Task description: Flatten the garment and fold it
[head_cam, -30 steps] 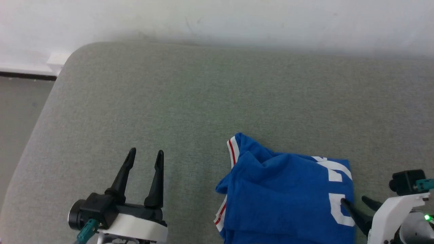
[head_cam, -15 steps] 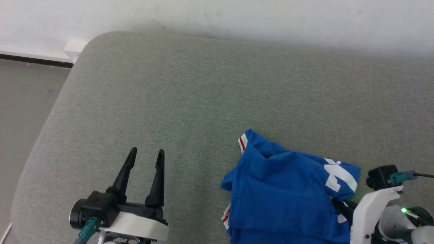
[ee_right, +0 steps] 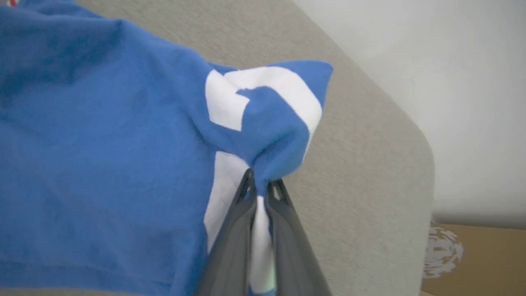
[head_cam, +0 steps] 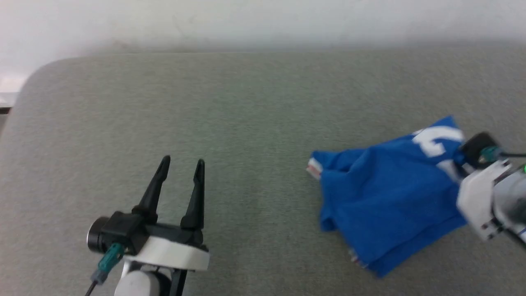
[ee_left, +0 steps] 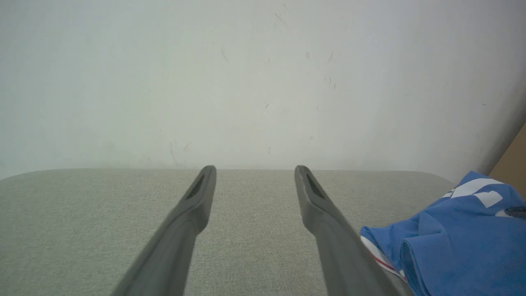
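Garment (head_cam: 382,201) sits crumpled on the grey cushion (head_cam: 246,102), well right of the left gripper (head_cam: 183,160), whose fingers stand spread and empty; the right gripper (ee_right: 261,181) pinches its white-numbered corner between nearly closed fingers.

We see a royal-blue jersey T-shirt (head_cam: 382,205), one solid blue, with blocky white printed numerals (head_cam: 435,142) and a white trim band with red stripes (head_cam: 314,168). Under it, the woven fabric cushion (head_cam: 246,123) is a muted grey-green, evenly and finely speckled. The matte wall (head_cam: 263,20) is off-white with faint grey scuffs. We find the left gripper (head_cam: 183,162) black in its fingers and base, over a white housing, with a teal plug (head_cam: 107,261). The right gripper (ee_right: 261,181) has dark grey fingers in its wrist view, and in the head view a white housing with a small green light (head_cam: 524,167). A tan cardboard-brown surface (ee_right: 485,255) carries a white swirl mark.
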Available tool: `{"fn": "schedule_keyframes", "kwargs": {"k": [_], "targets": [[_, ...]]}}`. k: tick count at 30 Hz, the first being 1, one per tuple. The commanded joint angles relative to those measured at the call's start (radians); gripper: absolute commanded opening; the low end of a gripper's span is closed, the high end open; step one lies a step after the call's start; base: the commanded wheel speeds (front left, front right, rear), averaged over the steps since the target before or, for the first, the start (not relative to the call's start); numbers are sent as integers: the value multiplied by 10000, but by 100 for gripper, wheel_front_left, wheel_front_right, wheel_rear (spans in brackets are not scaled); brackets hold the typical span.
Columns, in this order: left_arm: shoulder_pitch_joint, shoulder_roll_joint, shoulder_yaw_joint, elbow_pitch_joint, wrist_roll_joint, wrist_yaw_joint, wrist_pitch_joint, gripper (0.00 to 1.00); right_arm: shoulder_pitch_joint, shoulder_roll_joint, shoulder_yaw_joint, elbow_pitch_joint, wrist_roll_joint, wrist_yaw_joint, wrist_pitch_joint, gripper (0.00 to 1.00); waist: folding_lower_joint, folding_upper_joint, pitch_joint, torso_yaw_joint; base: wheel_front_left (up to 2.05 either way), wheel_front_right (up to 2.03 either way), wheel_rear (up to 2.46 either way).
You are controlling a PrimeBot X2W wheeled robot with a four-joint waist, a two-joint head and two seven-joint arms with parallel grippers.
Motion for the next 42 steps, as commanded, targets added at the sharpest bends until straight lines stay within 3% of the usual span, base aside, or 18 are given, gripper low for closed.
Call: {"fn": "schedule_keyframes", "kwargs": {"k": [1, 7, 14, 21, 30, 31, 32, 37, 42], "targets": [[-311, -20, -50, -37, 46, -44, -46, 100, -389, -277, -27, 77, -199, -23, -103, 0, 0, -1, 917, -1383, 0, 0, 0], [-1502, -11, -627, -83, 366, -114, -46, 100, -1616, -1734, -183, 1302, -805, -23, -688, 0, 0, -1, 2260, -2123, 0, 0, 0], [-2422, 180, -1054, -200, 563, -152, -46, 100, -1886, -2854, -885, 3288, -786, -23, -1866, 0, 0, -1, 3574, -2201, 0, 0, 0], [-2844, 457, -1192, -441, 634, -161, -46, 100, -2291, -3137, -2578, 5432, -1172, -23, -3296, 0, 0, -1, 4516, -1952, 0, 0, 0], [-3098, 551, -1230, -422, 535, -165, -46, 100, -3126, -2680, -3897, 6911, -2432, -23, -4516, 0, 0, -1, 4827, -1676, 0, 0, 0], [-3095, 532, -1234, -396, 524, -166, -46, 100, -3189, -2636, -4029, 7016, -2579, -23, -4631, 56, 0, -1, 4770, -1658, 0, 0, 0], [-3076, 511, -1227, -367, 511, -166, -46, 100, -3233, -2578, -4144, 7147, -2718, -23, -4675, 100, 0, -1, 4683, -1652, 0, 0, 0], [-2794, 405, -997, -193, 409, -166, -46, 100, -3500, -2294, -4463, 7394, -3227, -23, -4763, 100, 0, -1, 3845, -1714, 0, 0, 0], [-2163, 273, -364, 31, 131, -75, -46, 100, -4036, -1635, -4437, 6681, -3355, -23, -5226, 100, 0, -1, 2431, -1832, 0, 0, 0]]}}
